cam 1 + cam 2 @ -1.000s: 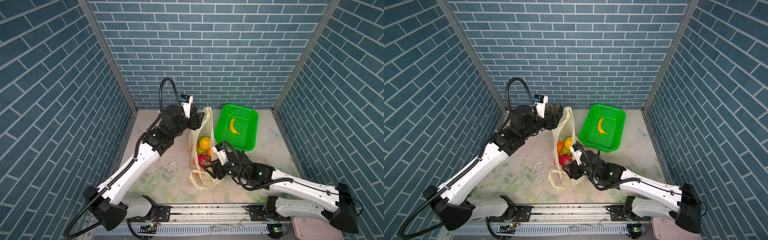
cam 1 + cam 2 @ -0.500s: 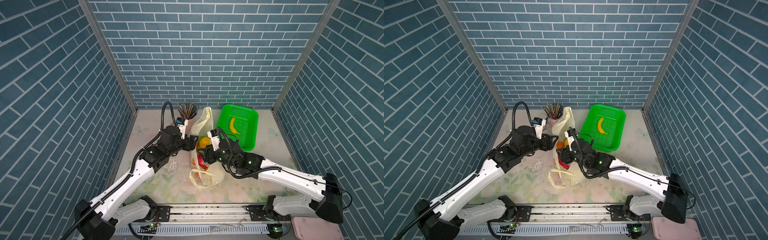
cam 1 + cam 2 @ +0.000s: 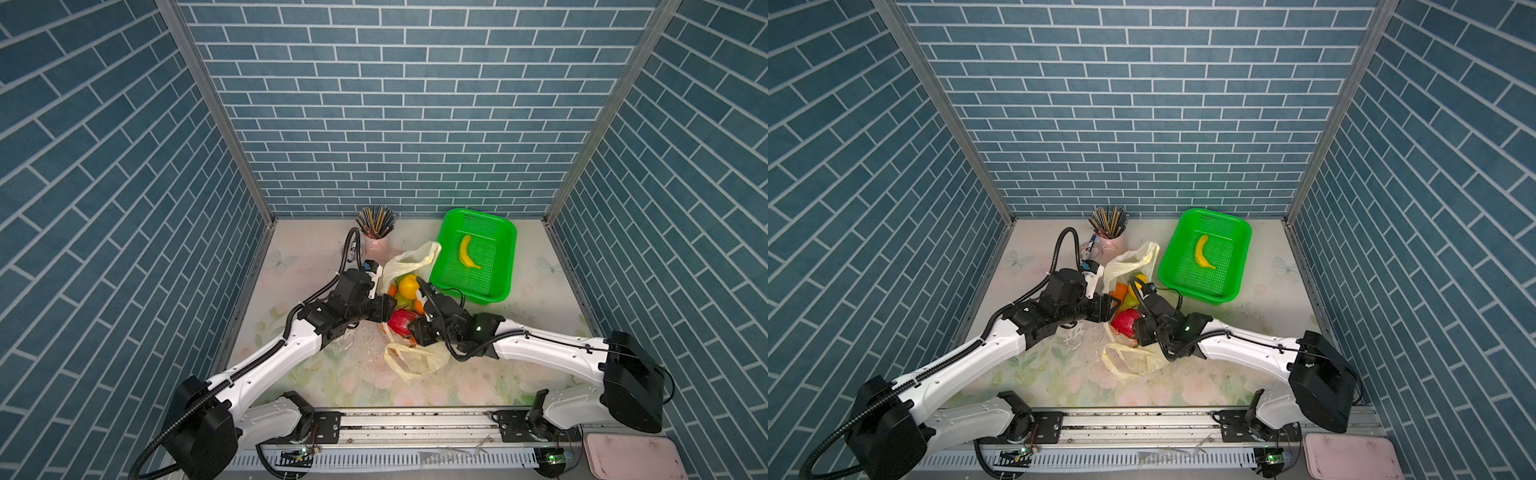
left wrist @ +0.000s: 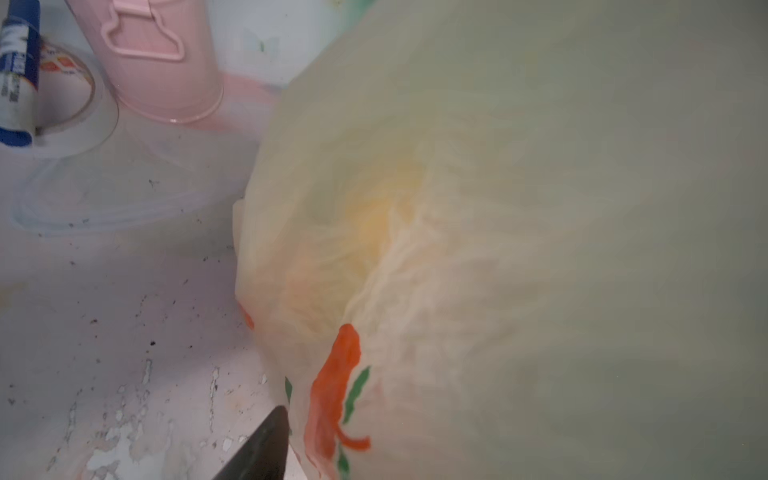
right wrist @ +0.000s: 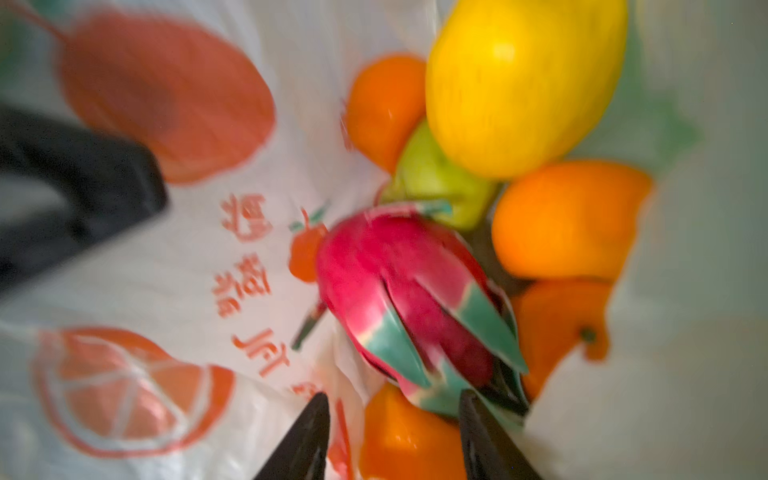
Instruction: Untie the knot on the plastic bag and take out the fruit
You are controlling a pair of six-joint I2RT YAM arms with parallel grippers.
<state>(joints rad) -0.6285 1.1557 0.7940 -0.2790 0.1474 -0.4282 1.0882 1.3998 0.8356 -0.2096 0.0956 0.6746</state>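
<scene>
Left fingers point(image 4: 262, 449) have dropped beside the plastic bag point(image 4: 457, 249).

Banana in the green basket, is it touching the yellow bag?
Apart. In both top views the banana lies alone on the green basket floor, with bare green mesh between it and the plastic bag.

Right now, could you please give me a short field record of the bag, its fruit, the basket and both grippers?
carrier: thin pale yellow plastic bag, mouth open, untied
contents: pink-red dragon fruit, round yellow fruit, orange fruits
nearby: green perforated plastic basket, holds one yellow banana
right gripper: jaws apart, astride dragon fruit's tip
left gripper: at bag's side, state unclear
</scene>
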